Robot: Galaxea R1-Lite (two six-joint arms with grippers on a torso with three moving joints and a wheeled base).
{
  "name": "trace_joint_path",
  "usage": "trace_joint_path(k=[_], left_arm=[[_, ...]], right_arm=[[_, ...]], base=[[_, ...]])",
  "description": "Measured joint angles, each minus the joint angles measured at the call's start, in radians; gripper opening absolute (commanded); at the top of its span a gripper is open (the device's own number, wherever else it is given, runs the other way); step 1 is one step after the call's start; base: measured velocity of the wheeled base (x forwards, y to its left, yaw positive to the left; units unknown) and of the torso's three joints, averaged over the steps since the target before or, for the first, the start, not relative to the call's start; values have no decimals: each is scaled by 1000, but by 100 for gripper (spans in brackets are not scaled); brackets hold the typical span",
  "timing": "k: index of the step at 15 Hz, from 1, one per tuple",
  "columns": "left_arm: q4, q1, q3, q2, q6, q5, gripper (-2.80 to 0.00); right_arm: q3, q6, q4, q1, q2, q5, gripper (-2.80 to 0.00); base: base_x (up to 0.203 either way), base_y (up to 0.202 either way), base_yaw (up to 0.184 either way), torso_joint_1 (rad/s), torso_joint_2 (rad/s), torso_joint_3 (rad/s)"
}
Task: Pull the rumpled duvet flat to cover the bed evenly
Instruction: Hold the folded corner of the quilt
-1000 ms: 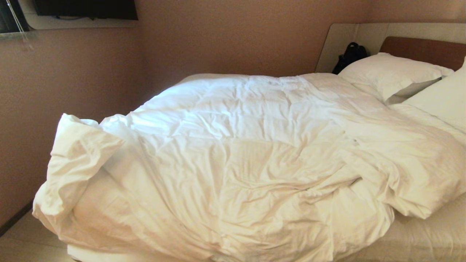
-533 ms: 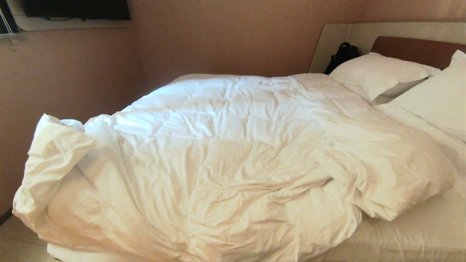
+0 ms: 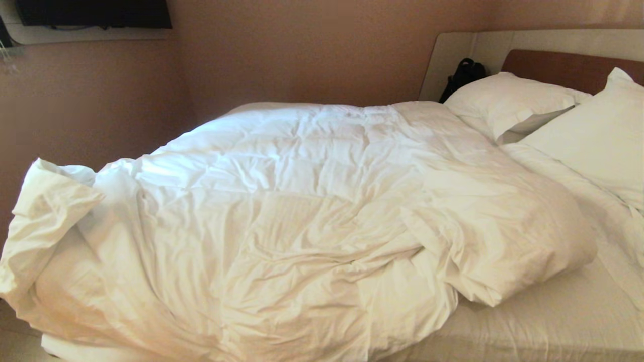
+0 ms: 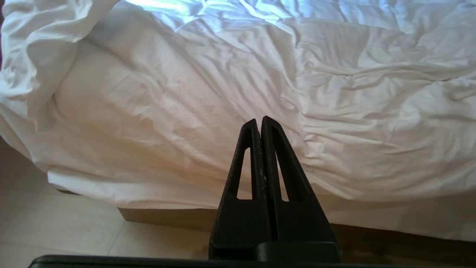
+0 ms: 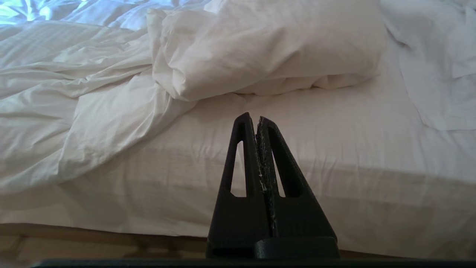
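Observation:
A large white rumpled duvet (image 3: 302, 211) lies bunched over the left and middle of the bed (image 3: 548, 327), hanging past the foot at the left and folded back on itself near the right. Bare sheet shows at the near right. Neither arm appears in the head view. My left gripper (image 4: 259, 121) is shut and empty, short of the duvet (image 4: 186, 93) draped over the bed's near side. My right gripper (image 5: 252, 118) is also shut and empty, facing the bare mattress side (image 5: 334, 178) below the duvet's folded edge (image 5: 260, 48).
Two white pillows (image 3: 508, 100) lie at the brown headboard (image 3: 568, 68), with a black bag (image 3: 460, 75) beside them. A pinkish wall runs close along the bed's far side. Tiled floor (image 4: 55, 230) and the dark bed base (image 4: 167, 217) show below the grippers.
The whole head view has shifted leftward in the picture, so the camera has turned or driven to the right. The duvet itself has not moved.

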Motion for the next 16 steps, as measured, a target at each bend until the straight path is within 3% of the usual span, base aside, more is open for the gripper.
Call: trace_joint_path(k=[16], left_arm=[[0, 0, 0, 0, -9, -1, -280]], right_arm=[[0, 1, 1, 0, 0, -2, -280]], base=[[0, 0, 0, 0, 0, 0]])
